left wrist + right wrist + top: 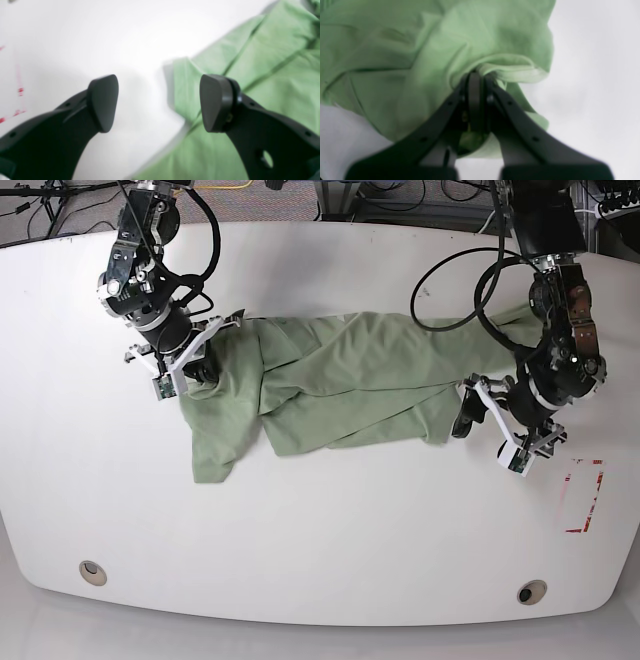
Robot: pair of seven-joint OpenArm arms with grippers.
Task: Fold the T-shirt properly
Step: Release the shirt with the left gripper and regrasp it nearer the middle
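Observation:
The pale green T-shirt (350,380) lies stretched and wrinkled across the white table, bunched at both ends. My right gripper (200,366), on the base view's left, is shut on a gathered fold at that end. In the right wrist view the right gripper (476,75) pinches the T-shirt (420,62) with fabric bulging around the closed fingertips. My left gripper (466,412) hovers open at the other end. In the left wrist view the left gripper (160,103) holds nothing; a corner of the T-shirt (262,75) lies under the gap, mostly beneath the right-hand pad (216,102).
A red rectangular marking (583,495) is on the table at the front right, and shows as red marks (20,91) in the left wrist view. Two round holes (92,572) (531,591) sit near the table's front edge. Cables run behind both arms.

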